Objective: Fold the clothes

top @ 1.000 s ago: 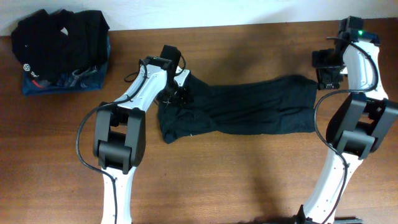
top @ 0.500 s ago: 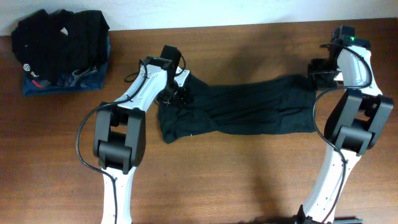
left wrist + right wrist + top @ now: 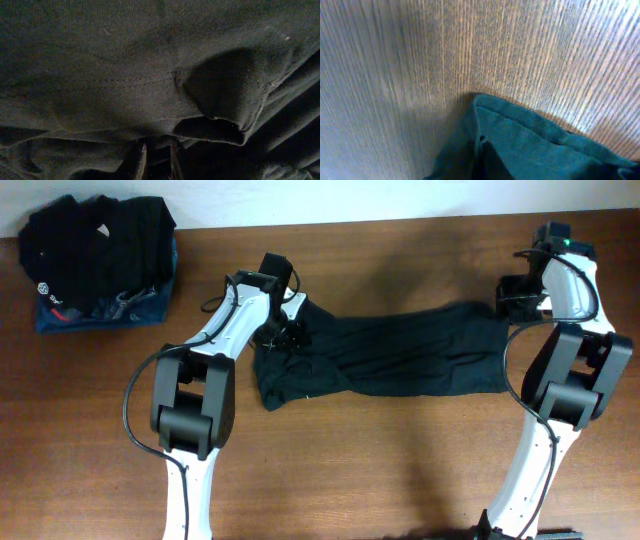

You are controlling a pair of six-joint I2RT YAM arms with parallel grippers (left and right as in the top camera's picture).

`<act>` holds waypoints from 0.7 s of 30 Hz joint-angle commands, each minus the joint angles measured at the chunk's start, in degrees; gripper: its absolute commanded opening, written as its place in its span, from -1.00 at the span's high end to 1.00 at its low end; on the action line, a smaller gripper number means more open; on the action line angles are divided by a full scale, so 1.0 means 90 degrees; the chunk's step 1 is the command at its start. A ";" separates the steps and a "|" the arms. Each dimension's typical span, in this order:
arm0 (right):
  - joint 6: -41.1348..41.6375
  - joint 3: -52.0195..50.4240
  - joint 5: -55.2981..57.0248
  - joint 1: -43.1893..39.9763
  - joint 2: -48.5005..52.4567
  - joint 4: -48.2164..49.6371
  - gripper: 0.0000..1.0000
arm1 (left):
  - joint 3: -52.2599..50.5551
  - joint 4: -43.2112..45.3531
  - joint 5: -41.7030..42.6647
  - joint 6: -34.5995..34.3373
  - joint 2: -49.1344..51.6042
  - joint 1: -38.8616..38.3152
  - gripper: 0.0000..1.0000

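A dark green garment (image 3: 400, 355) lies stretched across the middle of the wooden table (image 3: 380, 470), bunched at its left end. My left gripper (image 3: 287, 332) is down in that bunched end. In the left wrist view, my left gripper (image 3: 156, 156) has its narrow fingers (image 3: 140, 161) pinching a fold of the cloth (image 3: 150, 75). My right gripper (image 3: 506, 304) sits at the garment's far right corner. In the right wrist view, my right gripper (image 3: 481, 146) is shut on the corner's edge (image 3: 530, 140), with bare wood beyond it.
A pile of black clothes (image 3: 95, 235) rests on a blue folded item (image 3: 100, 315) at the table's back left corner. A pale wall (image 3: 300, 195) runs along the far edge. Bare wood lies in front of the garment.
My right arm came down onto the garment's right corner, and its jaws closed on the cloth. The left gripper and the garment's left end stayed put.
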 commanded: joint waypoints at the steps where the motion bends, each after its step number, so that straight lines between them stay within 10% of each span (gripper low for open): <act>1: -0.0415 0.0083 -0.0146 -0.0100 -0.0046 -0.0032 0.92 | 0.0019 -0.0034 -0.0036 0.0097 0.0107 -0.0058 0.67; 21: -0.3140 0.0274 -0.1234 -0.0413 -0.0423 -0.1047 0.93 | 0.0019 -0.0032 -0.0046 0.0100 0.0107 -0.0005 0.67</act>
